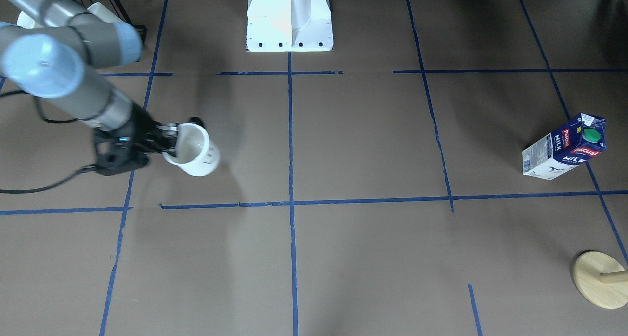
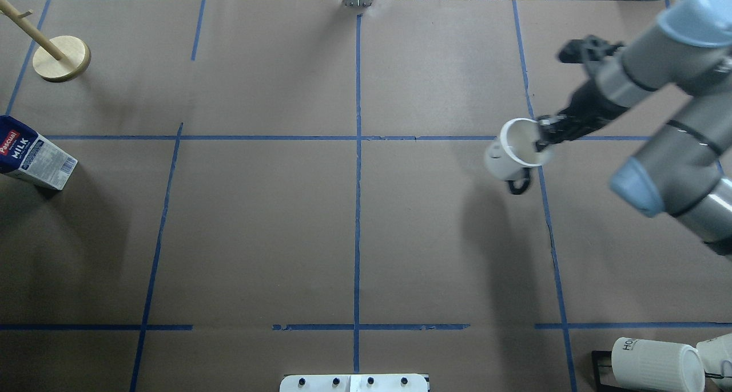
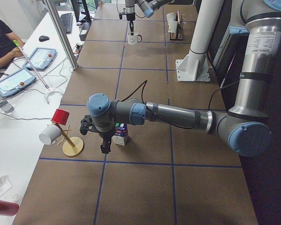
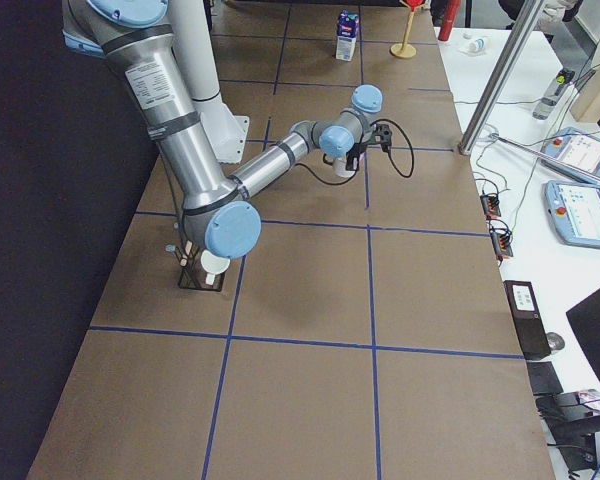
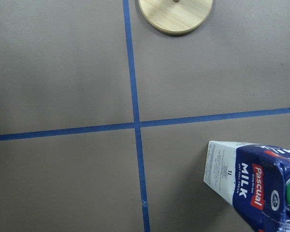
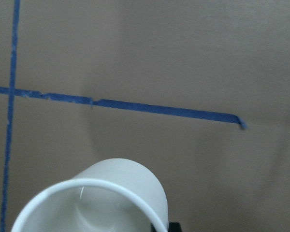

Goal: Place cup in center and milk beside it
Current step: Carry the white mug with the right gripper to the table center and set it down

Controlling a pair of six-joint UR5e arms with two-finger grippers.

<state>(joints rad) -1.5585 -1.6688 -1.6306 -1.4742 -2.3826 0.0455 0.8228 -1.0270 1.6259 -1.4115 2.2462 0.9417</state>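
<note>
The cup point(image 2: 510, 154) is a smooth white mug with a black handle and dark face marks. It hangs tilted a little above the surface, to the robot's right of the center crossing point(image 2: 357, 137). My right gripper point(image 2: 538, 142) is shut on its rim, one finger inside; the gripper point(image 1: 170, 143) and the cup point(image 1: 195, 153) also show in the front view. The milk point(image 2: 31, 156) stands at the far left, and in the front view point(image 1: 564, 148). My left gripper point(image 3: 105, 146) hangs right next to the milk point(image 3: 120, 135); I cannot tell whether it is open.
A wooden mug tree point(image 2: 61, 58) stands beyond the milk, with a red cup point(image 3: 61, 116) and a white cup point(image 3: 49, 135) on it. Ribbed white mugs on a black rack point(image 2: 657, 362) sit at the near right corner. The white robot base point(image 1: 289, 19) is at the near edge.
</note>
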